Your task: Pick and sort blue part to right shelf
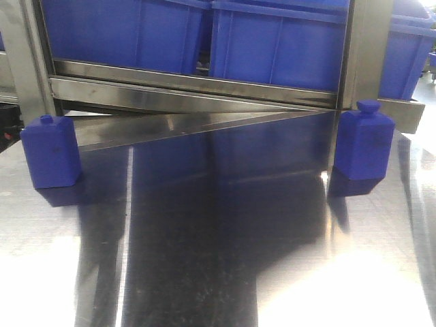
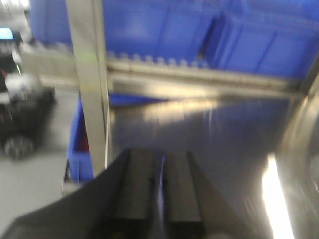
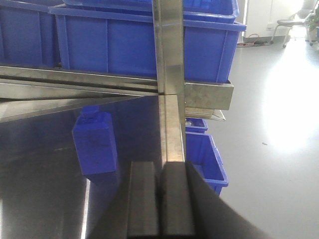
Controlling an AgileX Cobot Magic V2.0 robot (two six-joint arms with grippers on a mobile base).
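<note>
The blue part (image 1: 51, 151), boxy with a small round stub, stands upright at the left of the steel tabletop (image 1: 218, 245), in front of the shelf. A similar blue block (image 1: 366, 139) with sloped shoulders and a wider cap stands at the right, by the rack's post. The right shelf's steel crossbar (image 1: 191, 85) runs behind both, with blue crates (image 1: 272, 44) above it. Neither gripper shows in the front view. My left gripper (image 2: 159, 154) is blurred, its pads nearly together and holding nothing. My right gripper (image 3: 159, 164) is shut and empty, with a blue block (image 3: 94, 142) ahead to its left.
An upright steel post (image 3: 169, 74) rises straight ahead of the right gripper. Small blue bins (image 3: 204, 154) sit below the table edge on the right, over open floor. Another post (image 2: 89, 84) stands ahead-left of the left gripper, with a dark wheeled cart (image 2: 22, 114) beyond.
</note>
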